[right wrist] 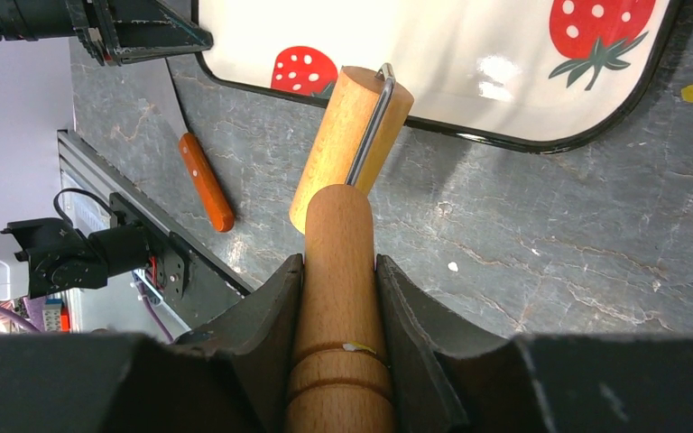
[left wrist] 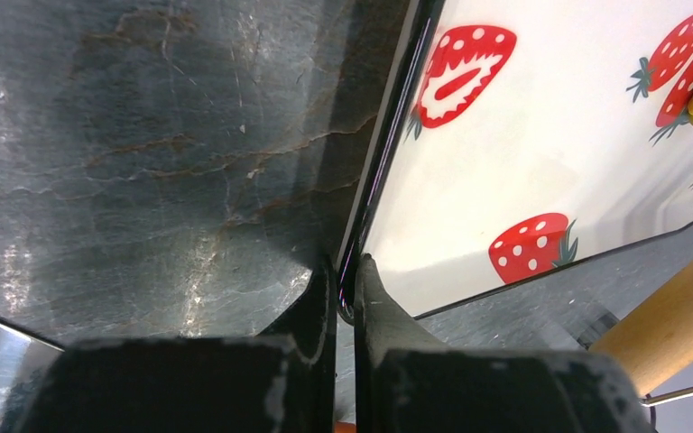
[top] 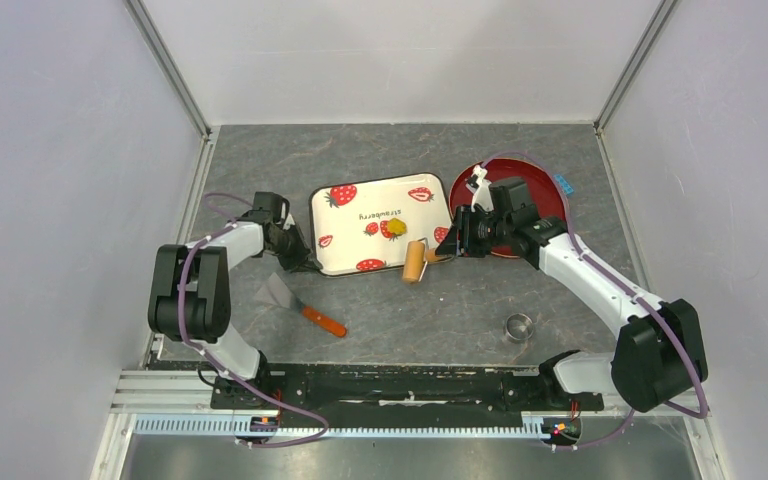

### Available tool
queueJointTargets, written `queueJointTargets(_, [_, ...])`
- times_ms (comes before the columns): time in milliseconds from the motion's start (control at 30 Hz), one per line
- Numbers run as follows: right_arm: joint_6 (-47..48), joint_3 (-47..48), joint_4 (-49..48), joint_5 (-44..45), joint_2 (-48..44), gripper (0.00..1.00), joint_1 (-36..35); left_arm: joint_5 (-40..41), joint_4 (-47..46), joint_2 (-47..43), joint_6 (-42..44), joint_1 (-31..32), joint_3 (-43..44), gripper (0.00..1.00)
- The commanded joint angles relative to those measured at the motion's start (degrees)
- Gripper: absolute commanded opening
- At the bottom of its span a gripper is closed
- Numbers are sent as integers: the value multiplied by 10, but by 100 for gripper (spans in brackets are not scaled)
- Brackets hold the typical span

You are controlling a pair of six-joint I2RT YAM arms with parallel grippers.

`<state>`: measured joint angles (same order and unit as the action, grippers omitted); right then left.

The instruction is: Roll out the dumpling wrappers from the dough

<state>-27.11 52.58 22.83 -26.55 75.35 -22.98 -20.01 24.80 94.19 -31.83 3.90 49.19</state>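
At strawberry tray corner, left gripper pinches the rim; right gripper clamps wooden roller at its near edge.

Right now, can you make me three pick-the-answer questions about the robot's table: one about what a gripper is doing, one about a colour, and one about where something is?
1. What is the right gripper doing?
A. hanging open
B. gripping the roller by its handle
C. gripping the spatula

2. What colour is the spatula's handle?
A. blue
B. green
C. orange

3. Where is the dough?
A. on the tray
B. on top of the roller
C. under the spatula

Answers:
1 B: the right wrist view shows both fingers pressed against the wooden handle.
2 C: the handle lying on the table is orange.
3 A: the yellow lump sits on the white tray among the strawberry prints.
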Motion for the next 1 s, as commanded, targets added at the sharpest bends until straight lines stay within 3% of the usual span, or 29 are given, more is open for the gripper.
queueJointTargets(0, [8,40,-9,-3,-24,0,3,37,44,-33,47,14,-18,2])
queueJointTargets(867, [42,73,43,6,-30,0,8,57,57,-130,21,130,-95,2])
queueJointTargets(900, [43,75,45,7,-30,0,8,55,55,-131,19,130,-95,3])
queueJointTargets(967, [47,79,53,12,-29,0,8,52,54,-135,16,130,-91,17])
